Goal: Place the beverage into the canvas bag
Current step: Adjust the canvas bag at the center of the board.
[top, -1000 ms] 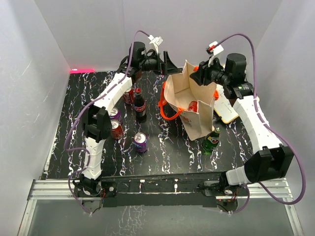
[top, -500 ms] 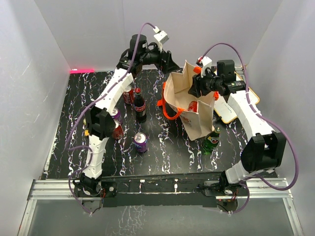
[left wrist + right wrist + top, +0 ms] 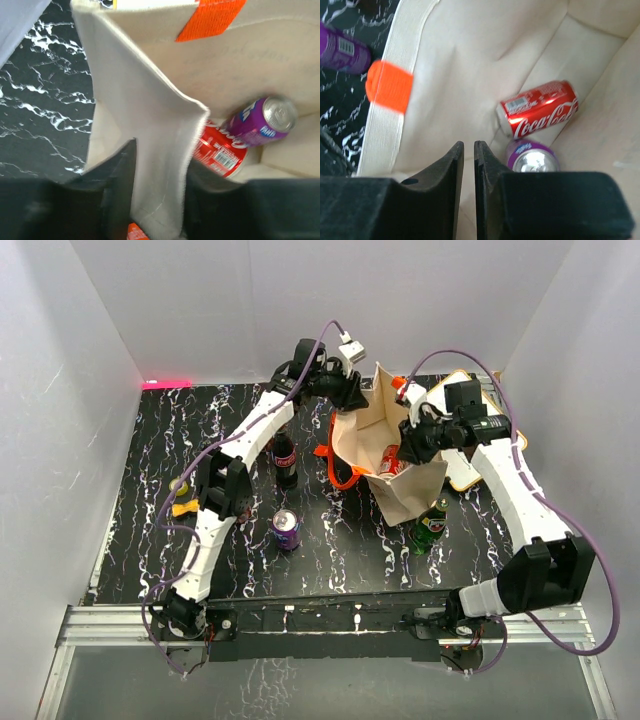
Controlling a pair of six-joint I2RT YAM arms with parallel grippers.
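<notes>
Left tool (image 3: 160, 167) tight on canvas bag (image 3: 150, 90); marbled black table (image 3: 140, 440), white walls (image 3: 180, 310).

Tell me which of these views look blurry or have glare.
Left wrist: soft throughout, the purple can and red can smeared inside the canvas bag. Right wrist: orange handle blurred, bright glare on the purple can's top. Top external: sharp, evenly lit, a pink glow at far left.

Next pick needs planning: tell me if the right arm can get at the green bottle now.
Probably yes. The green bottle stands upright just in front of the canvas bag, on the right arm's side, with nothing above it. The right hand is shut over the bag's mouth and would only need to swing across.
</notes>
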